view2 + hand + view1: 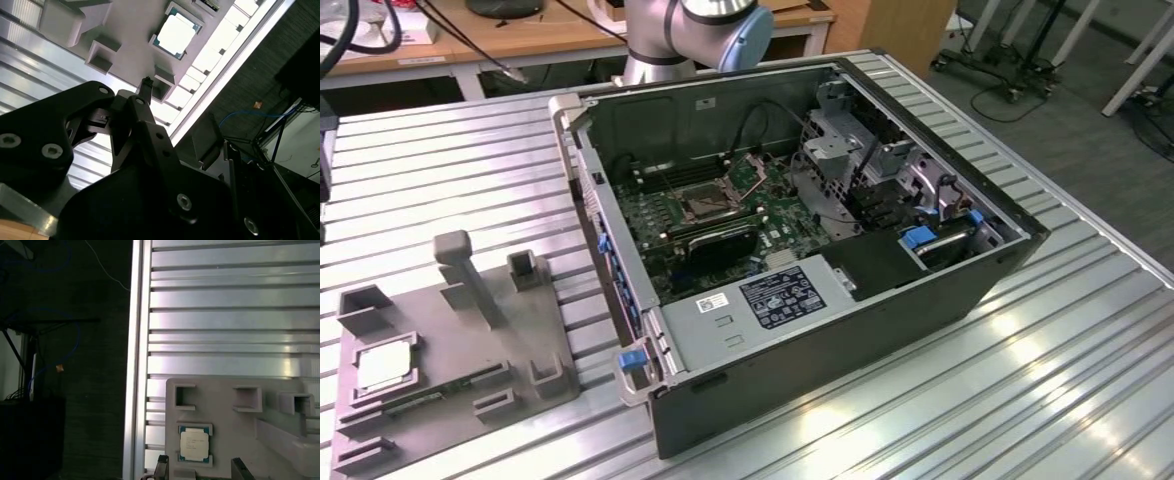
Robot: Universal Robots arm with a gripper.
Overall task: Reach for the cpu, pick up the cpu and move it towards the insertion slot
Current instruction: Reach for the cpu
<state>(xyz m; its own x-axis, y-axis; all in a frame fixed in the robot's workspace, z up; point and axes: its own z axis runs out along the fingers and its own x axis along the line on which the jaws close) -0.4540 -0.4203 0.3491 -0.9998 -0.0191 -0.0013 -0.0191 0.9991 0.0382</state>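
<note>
Gripper (200, 474) first: in the first wrist view I see its two fingers (161, 467) standing well apart, jaws spread and clamped on nothing. The cpu (194, 443) lies just beyond the two tips, lined up with the gap between them. I can't make out any contact with it, and I cannot tell how high the tips are above it. In the second wrist view one thin finger tip (146, 87) pokes out past the black gripper body, and the cpu (175, 35) sits further out with a tray block between them.

The chip lies flat, metal top up, in a square recess of the grey fixture tray (235, 432). The tray rests on the slatted metal table (225, 320), close to the table's edge. From the exterior view, the cpu (384, 368) and tray are to the exterior view's left of the open computer case (881, 330). The insertion slot (698, 203) sits on the green board inside that case, well apart from the chip. The arm (687, 25) rises at the far side of the case.

My count: one cpu, one insertion slot, one tray, one case, two fingers. In the first wrist view I count three bracket-shaped blocks (247, 399) in a row along the tray's edge.
</note>
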